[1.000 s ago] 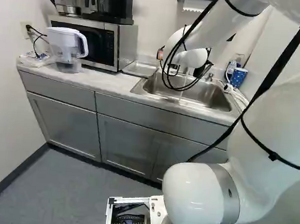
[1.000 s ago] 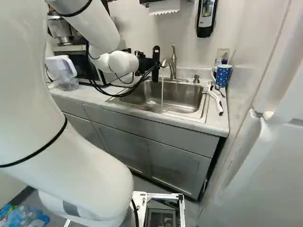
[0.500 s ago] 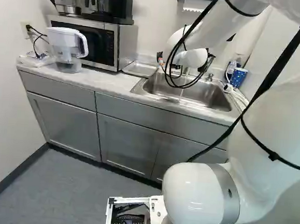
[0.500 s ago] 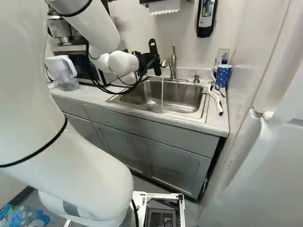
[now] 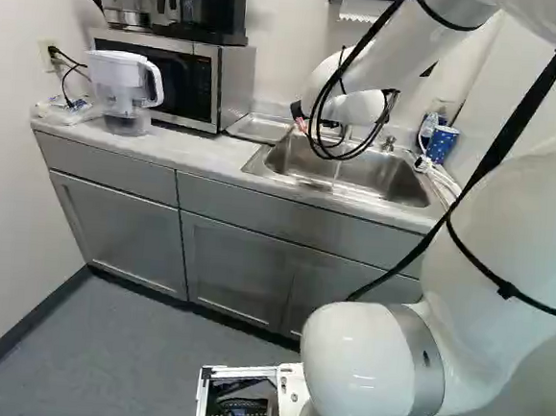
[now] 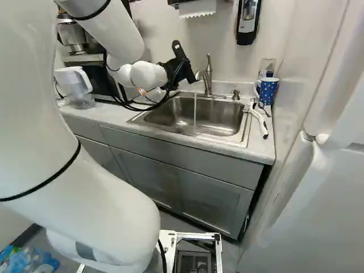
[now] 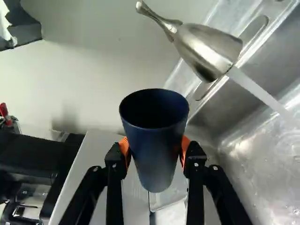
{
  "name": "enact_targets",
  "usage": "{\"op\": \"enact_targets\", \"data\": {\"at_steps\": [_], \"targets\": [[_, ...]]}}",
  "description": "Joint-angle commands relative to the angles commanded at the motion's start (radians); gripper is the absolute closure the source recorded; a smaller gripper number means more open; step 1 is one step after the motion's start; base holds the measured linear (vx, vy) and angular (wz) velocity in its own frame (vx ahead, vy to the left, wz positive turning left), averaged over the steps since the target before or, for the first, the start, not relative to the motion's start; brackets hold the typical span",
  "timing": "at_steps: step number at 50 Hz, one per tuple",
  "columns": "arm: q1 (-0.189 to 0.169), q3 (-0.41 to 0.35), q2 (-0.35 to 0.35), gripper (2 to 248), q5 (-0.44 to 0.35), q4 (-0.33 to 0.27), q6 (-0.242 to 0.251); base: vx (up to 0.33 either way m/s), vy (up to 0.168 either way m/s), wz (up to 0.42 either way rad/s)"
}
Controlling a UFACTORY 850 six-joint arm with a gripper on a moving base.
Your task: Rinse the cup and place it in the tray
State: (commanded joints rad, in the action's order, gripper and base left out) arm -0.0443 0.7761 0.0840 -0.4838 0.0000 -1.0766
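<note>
- Dark-blue cup (image 7: 157,161) sits between the fingers of the gripper (image 6: 175,67).
- Orange pads (image 7: 185,149) grasp it from both sides.
- Metal faucet (image 7: 206,49) ahead, its water (image 7: 260,91) apart from the cup.

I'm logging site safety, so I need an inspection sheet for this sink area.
Surface: pale counter around a steel sink; tray beside it.
Job's things: dark blue cup held beside, not under, the running water from the faucet.
Clutter: dotted mug, white-handled utensil, pitcher.
Hand: shut on the cup, an orange pad at each side.
Cables: black loops hang along the arm.
Surroundings: microwave, soap dispenser.
People: nothing seen.
</note>
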Motion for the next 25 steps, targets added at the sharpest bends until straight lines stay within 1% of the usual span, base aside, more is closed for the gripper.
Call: {"op": "enact_targets", "data": {"at_steps": [25], "targets": [[0.0,0.0,0.0,128,0.0,0.0,0.263,0.0,0.0,0.0]]}}
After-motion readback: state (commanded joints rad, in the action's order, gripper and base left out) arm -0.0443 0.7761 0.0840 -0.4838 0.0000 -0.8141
